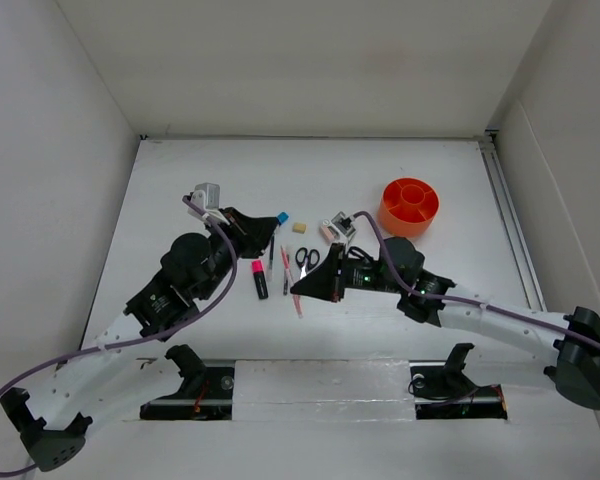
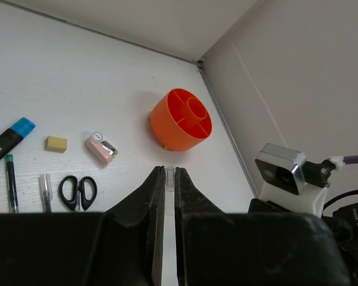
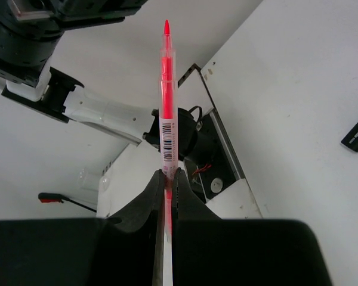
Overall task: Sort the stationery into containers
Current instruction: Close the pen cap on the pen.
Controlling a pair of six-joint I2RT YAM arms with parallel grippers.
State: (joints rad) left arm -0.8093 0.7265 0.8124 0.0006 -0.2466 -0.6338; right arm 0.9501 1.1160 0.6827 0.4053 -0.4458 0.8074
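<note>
1. You have the white table (image 1: 380,180) spread beneath the left claw (image 2: 170,182) and the right claw (image 3: 167,177).
2. A metal rail (image 1: 508,225) lines the table's right edge, well apart from the right claw.
3. White walls (image 1: 310,70) stand beyond both claws.
4. A red-tipped black lever (image 3: 65,201) sits low, left of the right claw.

Bright, even light; soft shadows

The left gripper (image 2: 169,171) hid most of a thin clear plastic tube (image 2: 170,186), too little showing to identify; the right gripper (image 3: 167,173) hid the base of a translucent pink pen (image 3: 166,101).
</note>
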